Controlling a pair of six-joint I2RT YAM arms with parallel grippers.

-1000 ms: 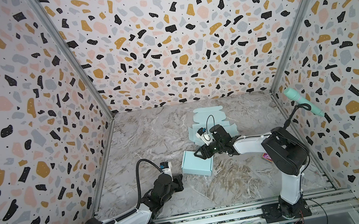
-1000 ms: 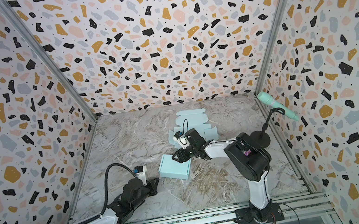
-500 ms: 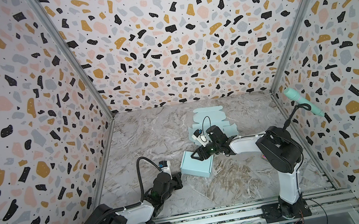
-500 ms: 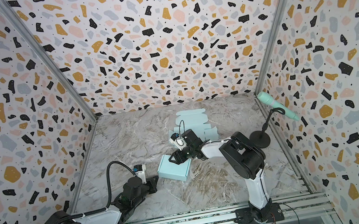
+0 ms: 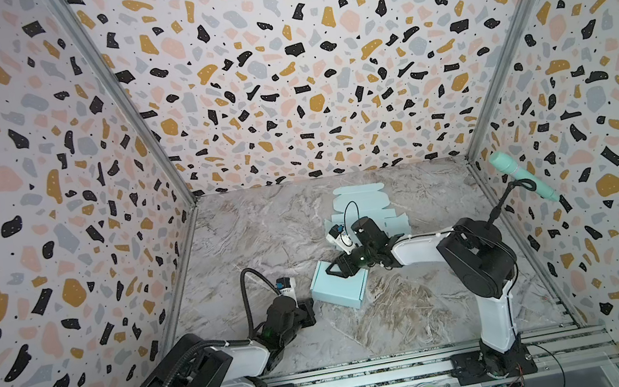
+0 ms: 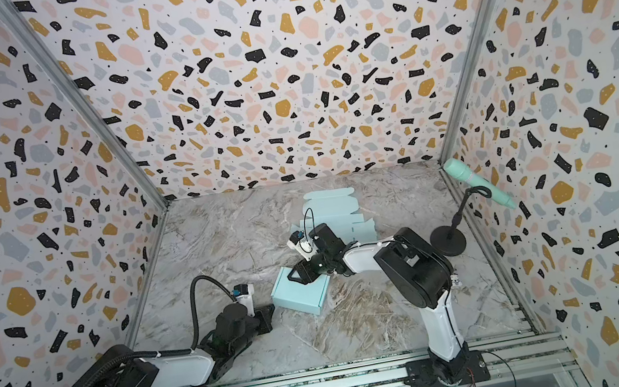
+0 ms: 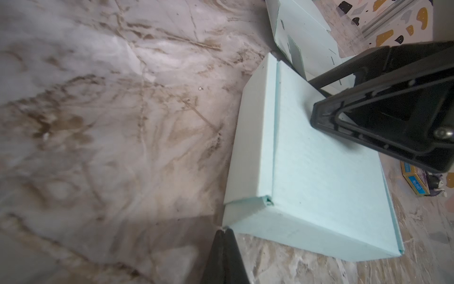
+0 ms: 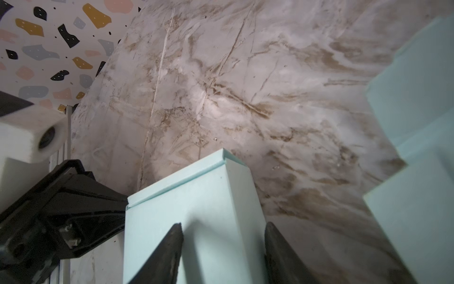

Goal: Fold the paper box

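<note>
One marble-print table (image 5: 265,243) floors the booth. Both arms reach in from the near rail. Noted: right gripper (image 5: 332,271) lies over the far edge of the paper box (image 5: 338,295), which sits mid-table, slightly left of centre, lid closed. Noted: left gripper (image 5: 311,310) sits low at the box's near-left corner. Beyond the box, on the far side, lie the flat blue blanks (image 5: 361,199).

Views compared:
- Right wrist view: the right fingers (image 8: 169,250) stand moderately apart, one on the lid, its mate off the lid's far edge. Whether either presses, cannot tell.
- Left wrist view: the left fingers (image 7: 222,253) are together as one dark wedge, nothing between them, tip just beside the box corner. Contact is not resolvable.
- Only the left wrist view shows a small blue-and-yellow pack (image 7: 415,183), on the table right of the box.
- In a top view the stand base (image 6: 448,241) shows beside the right arm. In a top view the right arm (image 5: 473,257) covers it.
- In both top views the mint microphone (image 5: 520,180) shows.

Hidden: the box's far wall, under the right gripper. The pack's label is too blurred to read.
</note>
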